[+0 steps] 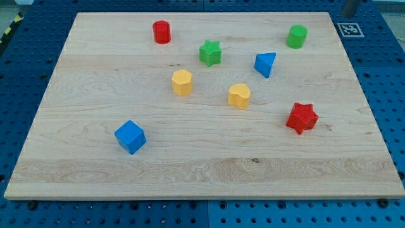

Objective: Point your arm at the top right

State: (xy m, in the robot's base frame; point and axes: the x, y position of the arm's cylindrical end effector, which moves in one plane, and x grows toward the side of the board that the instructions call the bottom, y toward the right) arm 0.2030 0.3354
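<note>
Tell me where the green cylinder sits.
The green cylinder stands near the board's top right corner, up and right of the blue triangular block, left of the marker tag.

Wooden board [95,177] on a blue pegboard surface [19,69]. Upper left: red cylinder [162,31]. Upper right: green cylinder [296,36]. Near top centre: green star [211,52], blue wedge [266,64] to its right. Centre: yellow hexagonal block [181,82], yellow heart [239,95]. Right: red star [301,118]. Lower left: blue cube [130,137]. Top right corner: black-and-white marker tag [348,29].
</note>
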